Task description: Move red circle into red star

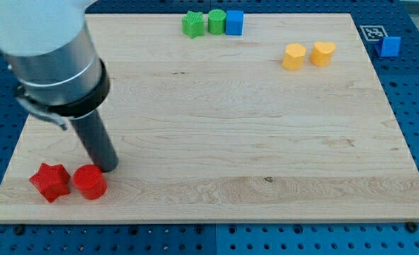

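Standing near the view's bottom left, my tip point(109, 167) comes down on the wooden board point(231, 127) just above and a little to the right of the red circle point(90, 182), so close that I cannot tell whether the two touch. The rod is a plain dark stick with no jaws to open or close, so it grips nothing; it leans slightly, its upper part running up and to the left into the grey arm housing point(50, 49). The red circle lies flat on the board close to the bottom edge; being round, it has no long axis and points no particular way. Directly to its left sits the red star point(50, 181), also flat, with one of its points aimed toward the circle; the two red blocks are just beside each other, and whether they touch is hard to say. Far off along the view's top edge a green star point(192, 24), a green round block point(216, 22) and a blue cube point(234, 22) stand in a tight row. Toward the top right are two yellow blocks, one six-sided point(293, 57) and one rounded like a heart point(323, 53), near each other. A second blue block point(390, 46) rests off the board on the blue perforated table point(415, 106), beside a small black-and-white marker point(371, 32) just outside the board's corner.
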`<action>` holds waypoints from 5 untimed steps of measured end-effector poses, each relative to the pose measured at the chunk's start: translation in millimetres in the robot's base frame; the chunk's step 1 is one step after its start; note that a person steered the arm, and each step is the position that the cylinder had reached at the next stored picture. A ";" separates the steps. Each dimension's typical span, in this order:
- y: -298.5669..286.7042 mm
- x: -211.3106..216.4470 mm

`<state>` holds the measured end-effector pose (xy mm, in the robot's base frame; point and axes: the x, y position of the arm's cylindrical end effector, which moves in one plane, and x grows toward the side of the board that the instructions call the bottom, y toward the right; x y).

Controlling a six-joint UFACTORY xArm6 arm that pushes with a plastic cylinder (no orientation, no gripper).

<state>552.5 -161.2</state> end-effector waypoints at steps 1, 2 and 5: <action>-1.0 3.8; 25.5 5.3; 9.0 38.5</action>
<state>591.0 -152.2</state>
